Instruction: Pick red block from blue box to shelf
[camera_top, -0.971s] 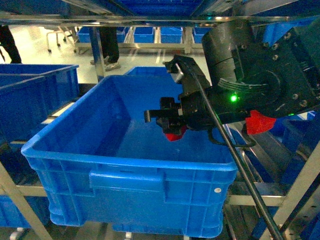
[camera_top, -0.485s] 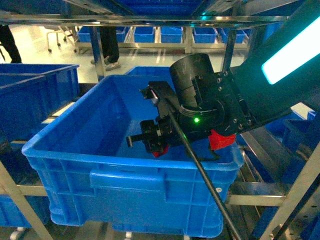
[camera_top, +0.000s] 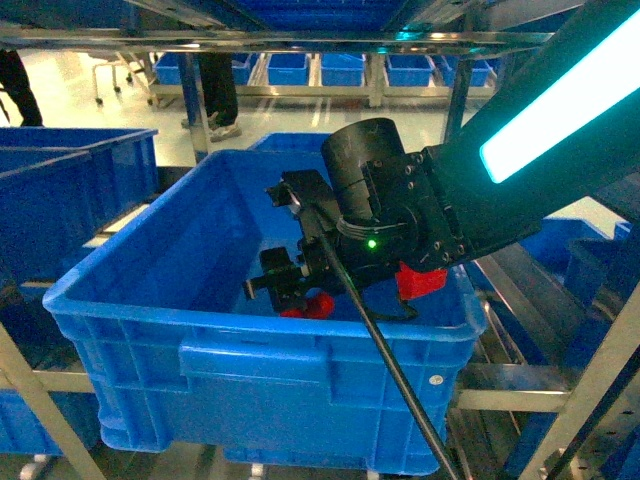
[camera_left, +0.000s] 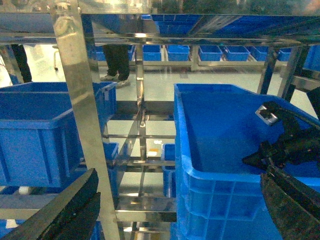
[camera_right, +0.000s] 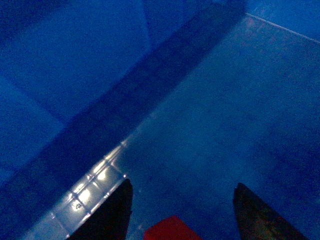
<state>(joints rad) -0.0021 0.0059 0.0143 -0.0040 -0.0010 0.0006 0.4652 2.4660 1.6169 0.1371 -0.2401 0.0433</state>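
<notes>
Nearest the head camera stands a bright blue crate (camera_top: 260, 370) in a bay of the steel shelf (camera_top: 300, 40). Over its right rim, the right gripper (camera_top: 288, 292) reaches down inside, low over the crate floor, with the red block (camera_top: 312, 304) at its tip. From the right wrist, the block (camera_right: 170, 230) shows between the two dark fingers (camera_right: 112, 212) with a strip of blue floor on each side. Whether the fingers still grip it I cannot tell. The left gripper (camera_left: 179, 175) points level in front of the crate's near left corner, fingers spread wide, holding nothing. Further left sits another crate (camera_top: 70, 200). Beyond, more crates (camera_top: 288, 68) line a far rack.
</notes>
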